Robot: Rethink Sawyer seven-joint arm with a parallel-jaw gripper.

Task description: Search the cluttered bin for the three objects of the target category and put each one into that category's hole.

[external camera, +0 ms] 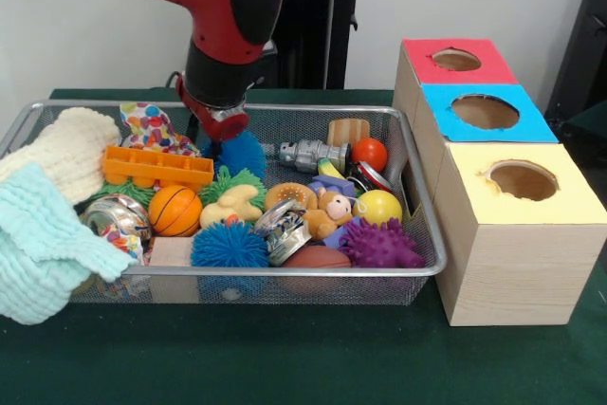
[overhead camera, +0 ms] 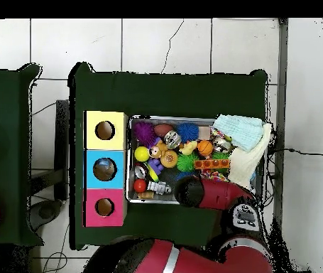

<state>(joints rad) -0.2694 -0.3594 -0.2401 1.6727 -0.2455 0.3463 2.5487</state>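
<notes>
Item: wire mesh bin (external camera: 285,272), on the green table (external camera: 285,358) beside three wooden boxes (external camera: 517,234) topped yellow, blue and red. Contents, nearest row: pale green cloth (external camera: 43,244), blue spiky ball (external camera: 229,246), purple spiky ball (external camera: 379,244). Middle: orange basketball (external camera: 174,211), yellow ball (external camera: 378,207). Far: orange tray (external camera: 156,167), red ball (external camera: 370,153). Gripper (external camera: 220,130) low over the bin's far side beside a second blue spiky ball (external camera: 243,153); finger spread cannot be told.
</notes>
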